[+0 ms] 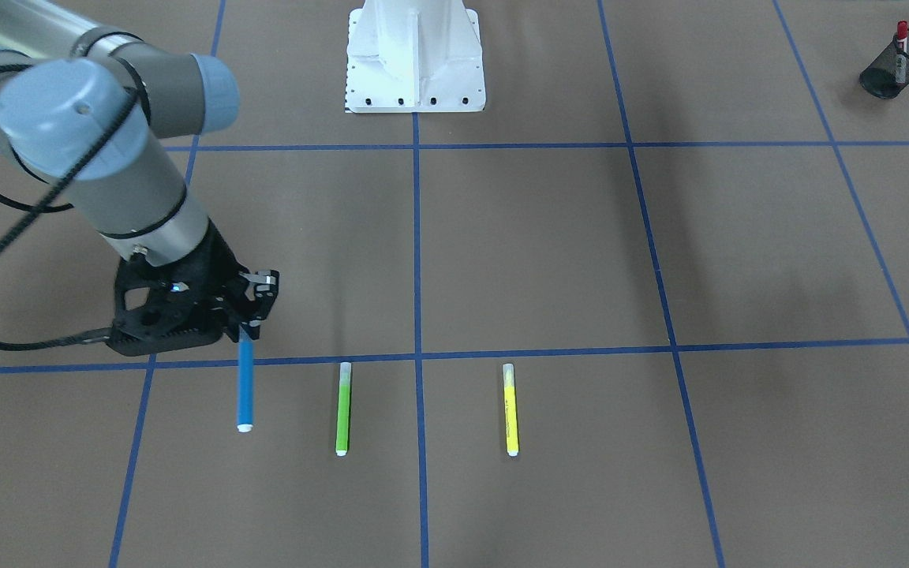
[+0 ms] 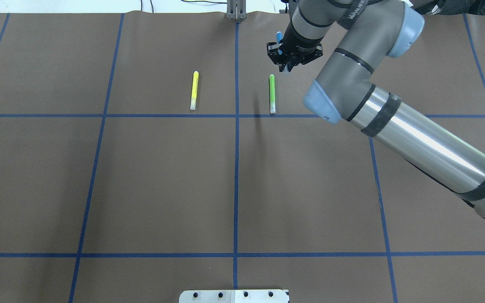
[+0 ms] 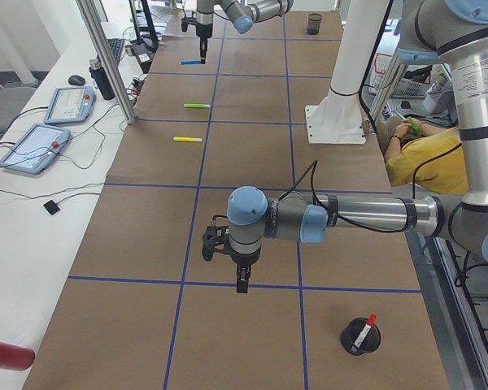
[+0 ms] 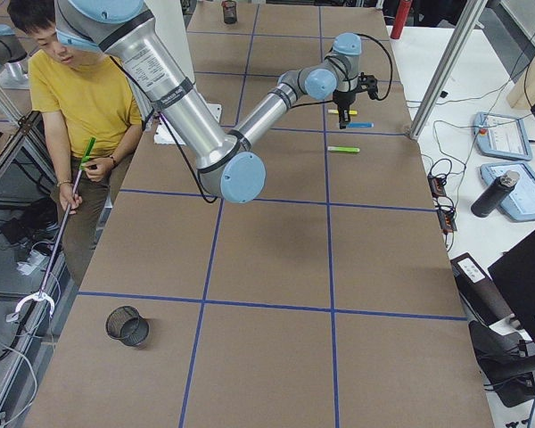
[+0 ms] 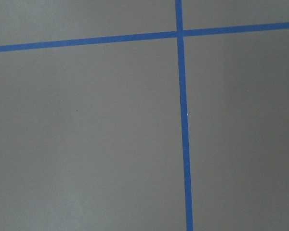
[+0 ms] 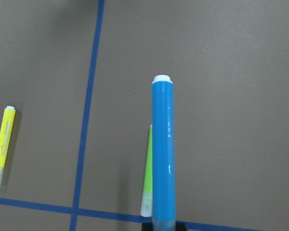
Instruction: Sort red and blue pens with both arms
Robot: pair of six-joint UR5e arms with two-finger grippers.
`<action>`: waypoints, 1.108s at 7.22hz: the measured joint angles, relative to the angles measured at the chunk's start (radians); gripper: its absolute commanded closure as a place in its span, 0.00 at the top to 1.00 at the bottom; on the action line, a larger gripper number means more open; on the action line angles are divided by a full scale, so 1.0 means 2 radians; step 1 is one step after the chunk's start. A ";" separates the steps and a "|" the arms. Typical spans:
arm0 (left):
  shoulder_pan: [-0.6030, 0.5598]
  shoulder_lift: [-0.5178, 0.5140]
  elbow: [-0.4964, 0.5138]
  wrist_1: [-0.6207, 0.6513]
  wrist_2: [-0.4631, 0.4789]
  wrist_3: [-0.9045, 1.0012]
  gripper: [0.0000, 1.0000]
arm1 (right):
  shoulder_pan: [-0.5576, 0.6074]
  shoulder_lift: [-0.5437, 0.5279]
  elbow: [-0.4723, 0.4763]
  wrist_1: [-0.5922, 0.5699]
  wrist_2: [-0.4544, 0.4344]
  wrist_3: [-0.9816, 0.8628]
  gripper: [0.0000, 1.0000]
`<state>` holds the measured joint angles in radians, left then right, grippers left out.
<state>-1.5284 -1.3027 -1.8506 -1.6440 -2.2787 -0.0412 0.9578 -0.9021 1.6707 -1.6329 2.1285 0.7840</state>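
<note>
My right gripper [image 1: 249,327] is shut on one end of the sky-blue pen [image 1: 245,386]. The pen sticks out roughly level, well above the table, and its white tip points away from the robot. In the right wrist view the blue pen [image 6: 163,154] fills the centre. The red pen [image 1: 901,49] stands in a black mesh cup [image 1: 888,79] at the table's corner on my left side. My left gripper [image 3: 241,284] hangs over bare table near that cup [image 3: 360,340]. It shows only in the exterior left view, so I cannot tell whether it is open or shut.
A lime-green marker [image 1: 342,409] and a yellow marker [image 1: 510,409] lie parallel on the brown table beside the blue pen. A second black mesh cup [image 4: 127,325] stands at the table's right end. The white base [image 1: 415,55] is bolted at the robot's side. A person [image 4: 71,89] sits nearby.
</note>
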 measured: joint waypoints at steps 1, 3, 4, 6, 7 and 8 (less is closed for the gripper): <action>0.000 0.000 -0.001 0.000 0.000 0.000 1.00 | 0.028 -0.031 0.042 -0.034 0.014 -0.035 0.00; 0.000 0.000 -0.003 -0.003 0.000 0.000 1.00 | 0.083 -0.107 0.106 -0.065 0.029 -0.106 0.00; 0.000 0.000 -0.003 -0.005 0.000 0.000 1.00 | 0.108 -0.149 0.134 -0.075 0.031 -0.147 0.00; 0.000 0.000 -0.004 -0.006 0.000 0.000 1.00 | 0.161 -0.219 0.194 -0.134 0.031 -0.255 0.00; 0.000 0.001 -0.005 -0.007 0.000 0.000 1.00 | 0.187 -0.256 0.228 -0.181 0.028 -0.321 0.00; 0.000 0.001 -0.005 -0.007 0.000 0.001 1.00 | 0.211 -0.304 0.262 -0.213 0.027 -0.377 0.00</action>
<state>-1.5275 -1.3011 -1.8614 -1.6583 -2.2795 -0.0398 1.3795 -1.5106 2.1943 -2.0582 2.1815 0.0309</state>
